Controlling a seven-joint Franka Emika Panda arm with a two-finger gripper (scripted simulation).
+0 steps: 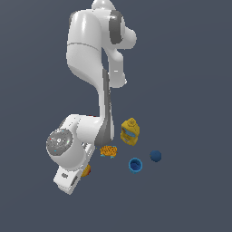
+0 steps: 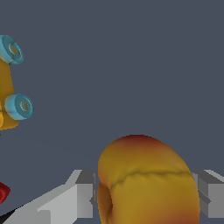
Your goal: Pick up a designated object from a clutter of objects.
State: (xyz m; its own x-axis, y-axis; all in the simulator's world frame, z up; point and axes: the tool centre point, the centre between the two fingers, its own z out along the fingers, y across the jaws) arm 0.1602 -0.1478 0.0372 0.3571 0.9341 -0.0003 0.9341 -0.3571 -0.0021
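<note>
The designated object, a round orange-yellow fruit (image 2: 146,179) with a red blush, sits between my gripper's (image 2: 146,199) two grey fingers (image 2: 81,197). The fingers stand open at its sides, so the gripper is not yet shut on it. In the exterior view only a small orange part of the fruit (image 1: 86,171) shows beside the white hand, and the fingers are hidden behind the wrist. I cannot tell whether the fruit rests on the floor. The rest of the clutter of objects lies to the exterior view's right of the hand.
A flat orange speckled lump (image 1: 108,151), a yellow bottle (image 1: 130,131), a blue cup (image 1: 135,165) and a blue ball (image 1: 156,156) lie nearby. The wrist view shows an orange-yellow item with two blue rings (image 2: 19,106) and a red piece (image 2: 3,192) at its edge.
</note>
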